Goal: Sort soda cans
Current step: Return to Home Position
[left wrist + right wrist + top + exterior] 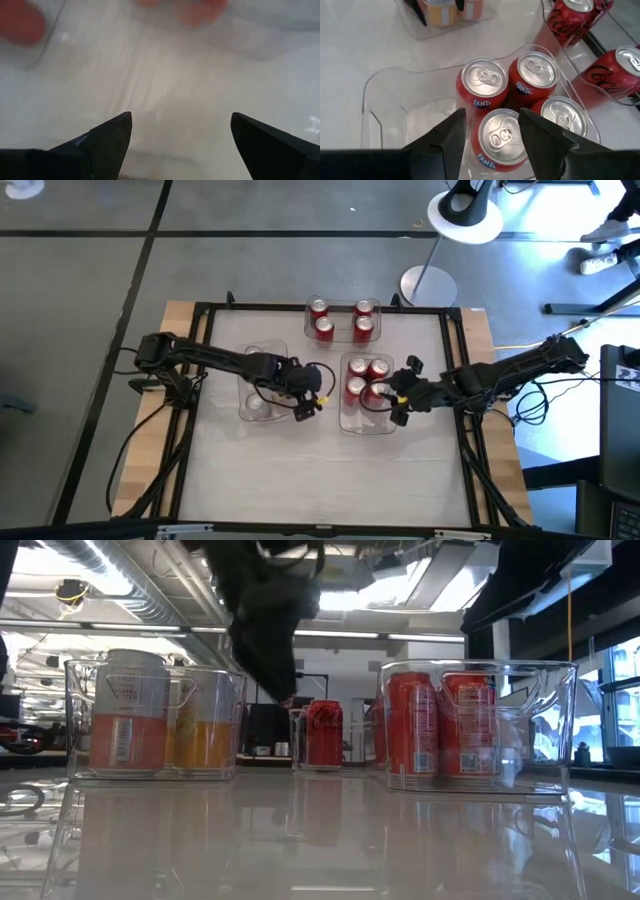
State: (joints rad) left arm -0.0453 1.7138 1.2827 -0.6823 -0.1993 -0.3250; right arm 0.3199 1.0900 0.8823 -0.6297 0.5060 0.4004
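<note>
**Pincers and bins at the middle of the tabletop.** The right pincer (492,111), released with its fingers spread, hangs over a clear bin (370,105) that holds four red Fanta cans (484,80). The cans stand upright and packed together. One can top lies directly under the pincer's gap, and the bin floor on its other side is bare.

The left pincer (181,116) is also released, with a wide gap, and hangs over white tabletop (300,470). It sits between the Fanta bin and a second clear bin (250,358), just beside the latter. That bin holds the pale, orange-banded cans (125,720). The two pincers are near each other but apart.

Beyond both pincers, near the far edge, a third clear bin (341,308) holds four red Coca-Cola cans (322,328).

On the near side of both pincers lies a broad stretch of white surface, bounded by a black frame rail (185,440) and a wooden rim (500,470).

Grey floor (80,280) surrounds the tabletop, and a round white stand base (428,285) sits past the far edge. Ceiling lights (330,600) show overhead.
</note>
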